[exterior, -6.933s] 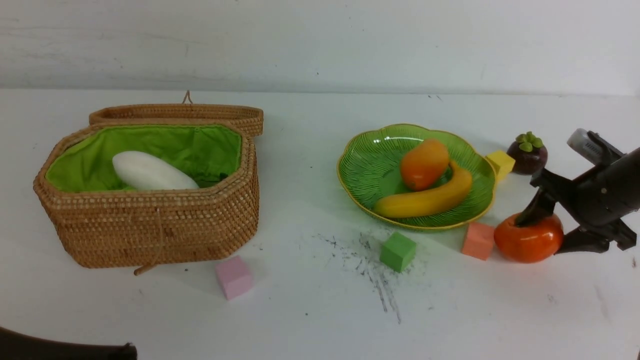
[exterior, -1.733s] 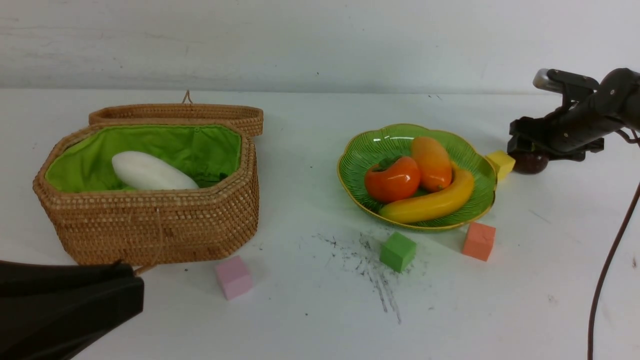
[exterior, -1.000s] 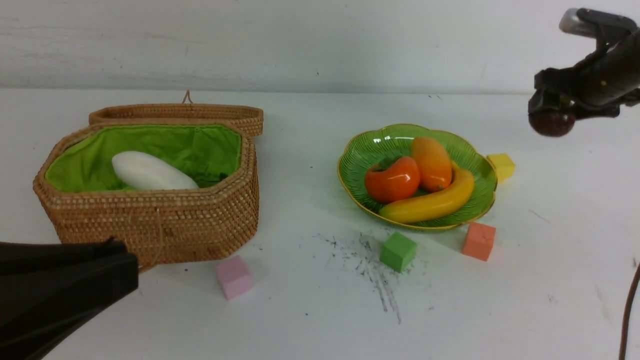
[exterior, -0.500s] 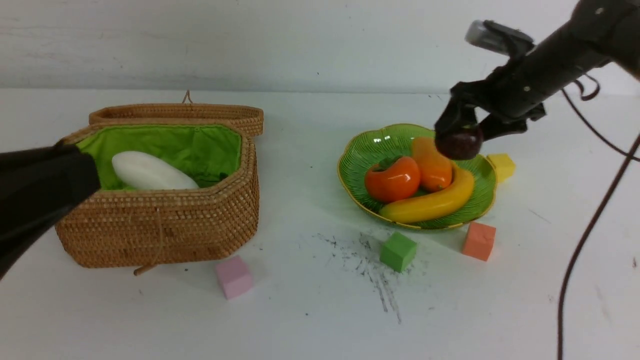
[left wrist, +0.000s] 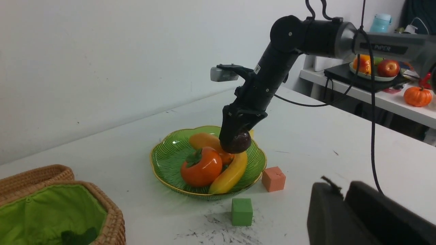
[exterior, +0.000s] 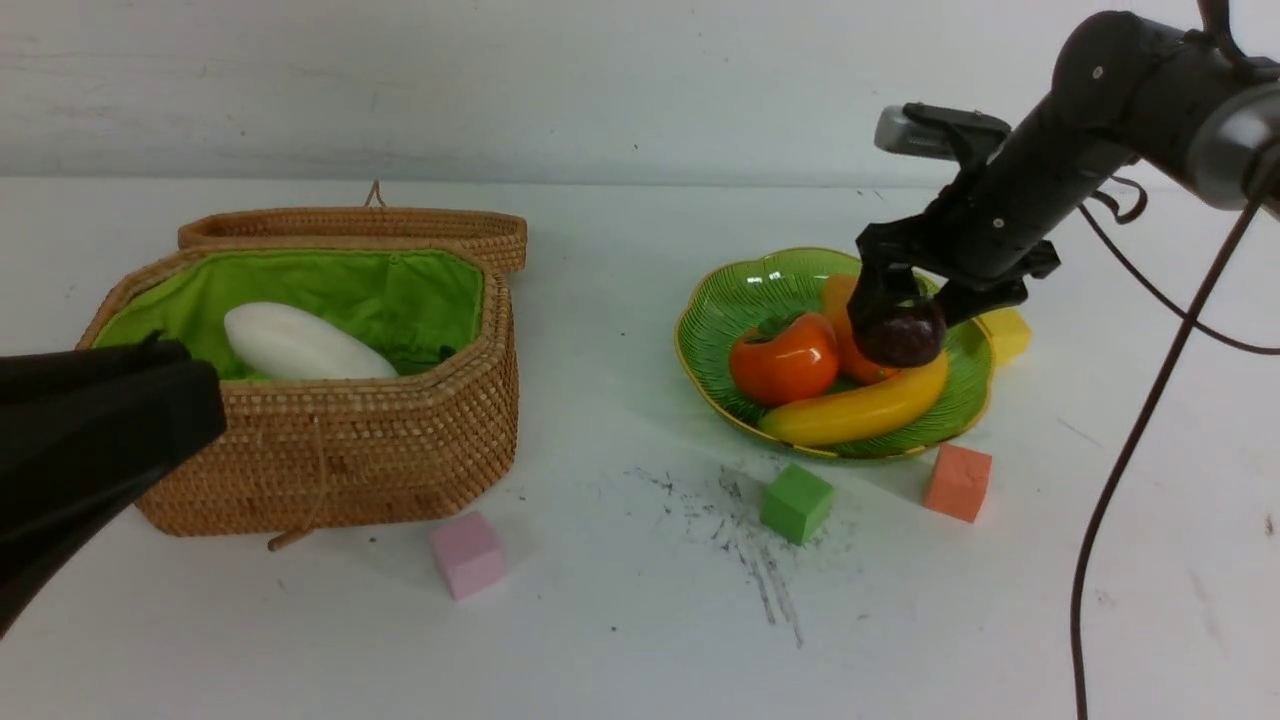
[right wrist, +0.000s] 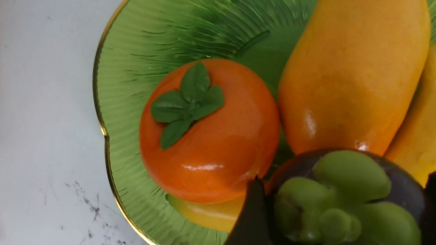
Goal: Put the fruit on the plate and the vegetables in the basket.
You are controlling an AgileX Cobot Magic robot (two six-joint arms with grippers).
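My right gripper (exterior: 900, 322) is shut on the dark purple mangosteen (exterior: 902, 338), whose green calyx shows at the lower right of the right wrist view (right wrist: 344, 197). It hangs low over the green plate (exterior: 720, 300), just above the mango (exterior: 850, 362) and the banana (exterior: 850, 410), with the persimmon (exterior: 785, 357) beside them. The open basket (exterior: 330, 460) at the left holds the white radish (exterior: 300, 345). My left gripper (exterior: 205, 400) is shut and empty by the basket's front left corner, seen too in the left wrist view (left wrist: 342, 188).
Foam cubes lie on the table: pink (exterior: 467, 555), green (exterior: 795, 503), orange (exterior: 957, 483), and yellow (exterior: 1005, 333) behind the plate. The basket lid (exterior: 350, 225) lies open at the back. The right arm's cable (exterior: 1120, 480) hangs down at the right.
The right gripper has carried the mangosteen from the table at the far right, up and leftward, to just over the plate. The left gripper rose beside the basket, then sank slightly.
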